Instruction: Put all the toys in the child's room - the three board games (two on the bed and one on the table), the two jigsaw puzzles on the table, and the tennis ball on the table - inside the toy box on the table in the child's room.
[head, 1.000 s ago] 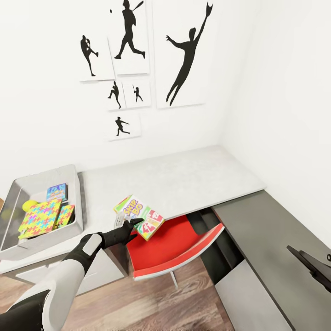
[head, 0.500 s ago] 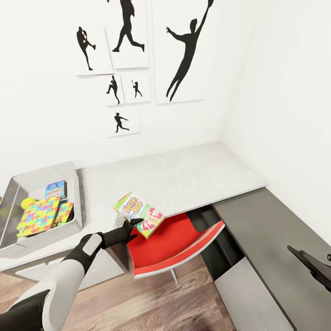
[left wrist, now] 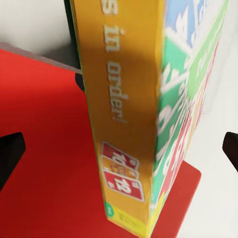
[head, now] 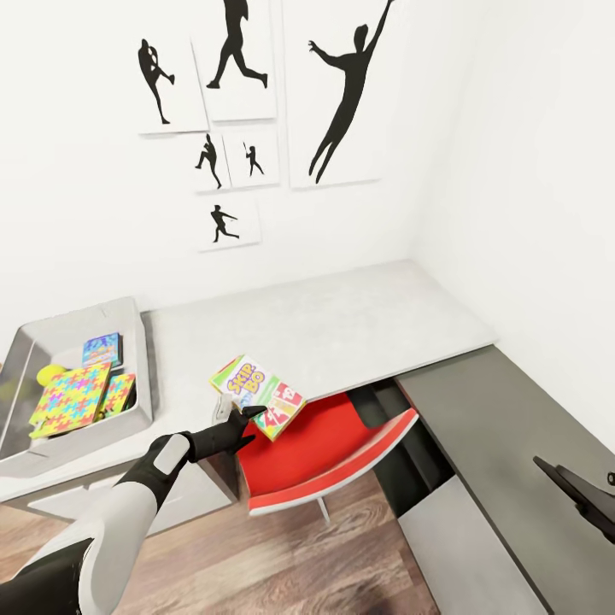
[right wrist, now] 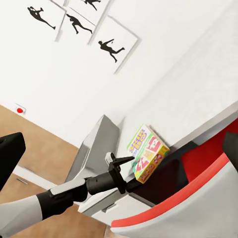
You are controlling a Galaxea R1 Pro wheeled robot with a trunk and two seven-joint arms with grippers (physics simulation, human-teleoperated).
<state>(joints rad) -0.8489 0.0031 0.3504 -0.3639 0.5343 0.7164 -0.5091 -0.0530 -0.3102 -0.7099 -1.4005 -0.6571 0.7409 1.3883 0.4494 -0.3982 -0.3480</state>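
Spanning the corner: L-shaped table [head: 342, 325]. Sitting at its left end: toy box [head: 141, 359], holding puzzles and a blue game. On the table's front edge, jutting over the red chair [head: 325, 453]: board game [head: 259, 396], tilted, between open left gripper [head: 232, 418] jaws. Right gripper's state: cannot tell.

Left arm outstretched, claw [head: 242, 413] open; right claw [head: 581, 495] idle.
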